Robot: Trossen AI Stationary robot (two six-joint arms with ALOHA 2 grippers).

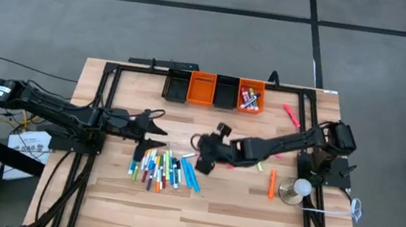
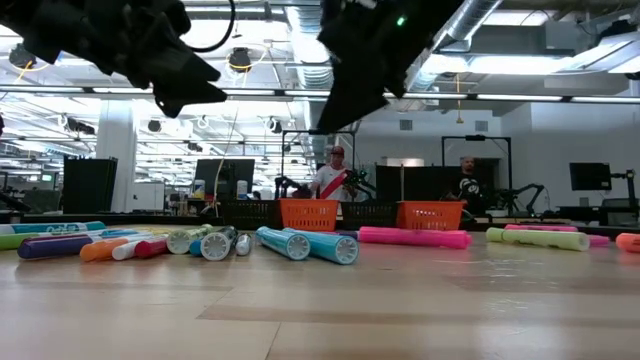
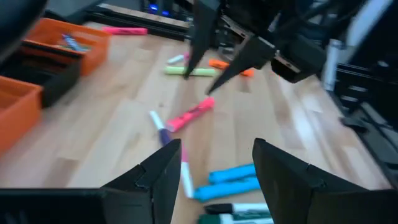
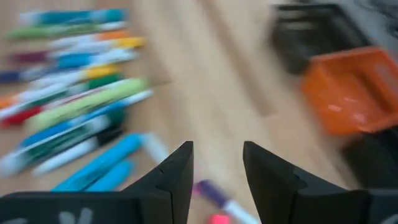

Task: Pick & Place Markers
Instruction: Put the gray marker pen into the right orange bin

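While most markers (image 1: 159,169) lie piled mid-table, well short of the bins (image 1: 214,90), both arms flank that pile. Left gripper (image 1: 161,127) is part open and empty beside it; right gripper (image 1: 197,146) hangs empty, jaws moderately parted (likely lining up a pick).

Markers (image 1: 162,168) mixed colours; bins (image 1: 201,88) orange, black.
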